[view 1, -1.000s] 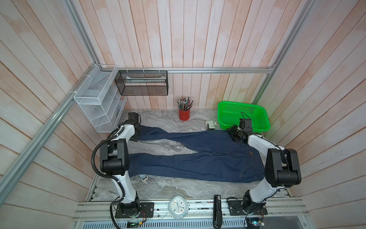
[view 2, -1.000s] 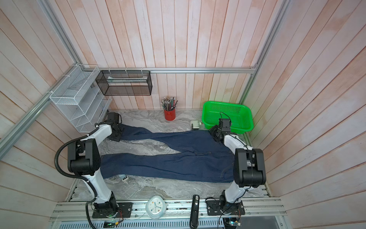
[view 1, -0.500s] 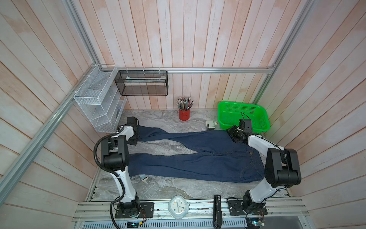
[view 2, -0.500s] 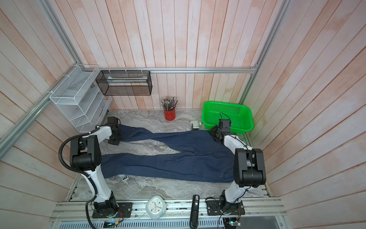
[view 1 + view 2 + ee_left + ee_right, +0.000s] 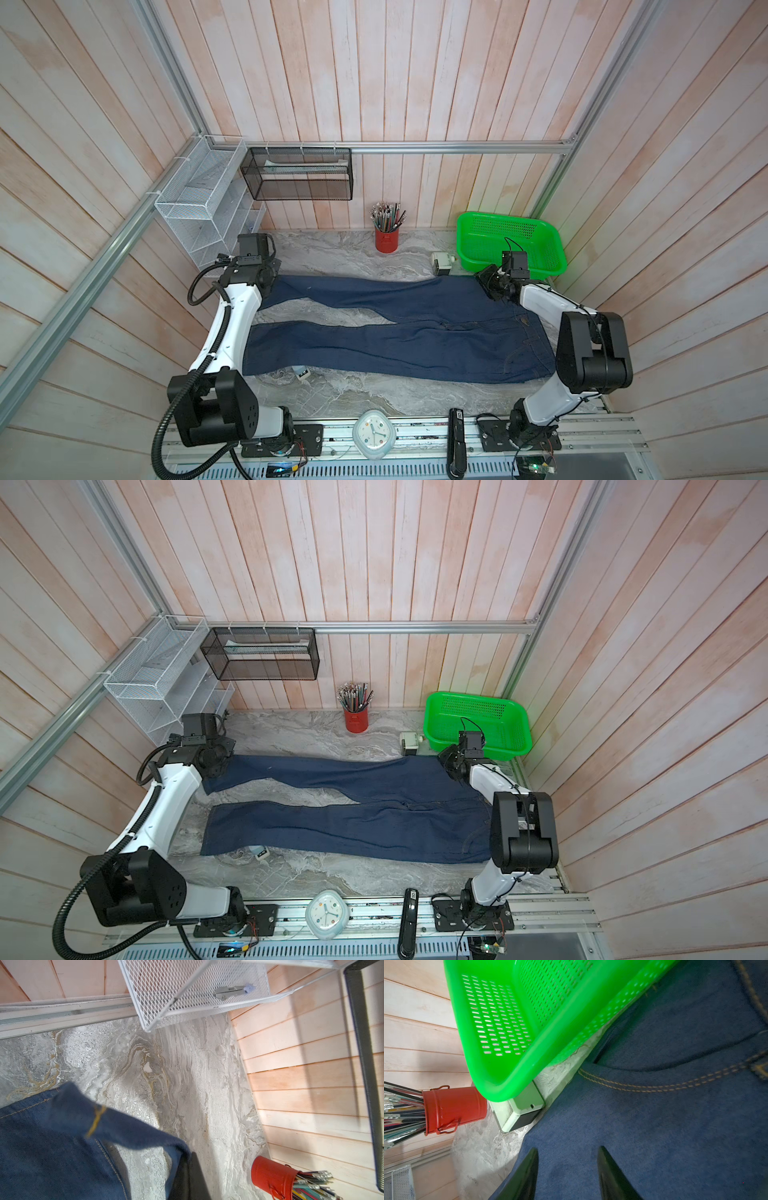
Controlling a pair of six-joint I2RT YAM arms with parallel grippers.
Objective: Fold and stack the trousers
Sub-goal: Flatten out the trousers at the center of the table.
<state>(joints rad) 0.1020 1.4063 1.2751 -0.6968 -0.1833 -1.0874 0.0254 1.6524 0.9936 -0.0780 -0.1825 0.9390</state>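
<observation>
— Trousers (image 5: 395,340), both top views?
— Spread flat on bench (image 5: 332,390), legs apart; no fold made, stacking left.
— Left wrist view?
— Left jaws pressed together, pinching far-leg hem (image 5: 95,1120), corner raised.
— Right wrist view?
— Right jaws spread over waist denim, holding nothing.

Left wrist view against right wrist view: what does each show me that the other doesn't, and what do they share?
Only left wrist: the hem of the trousers raised off the marble table, its cloth running into the shut left gripper; a metal tool in the white mesh rack.
Only right wrist: the green basket, a small pale box beside it, the right gripper with jaws apart over the denim.
Both: the trousers, the red pencil cup, the marble table.
</observation>
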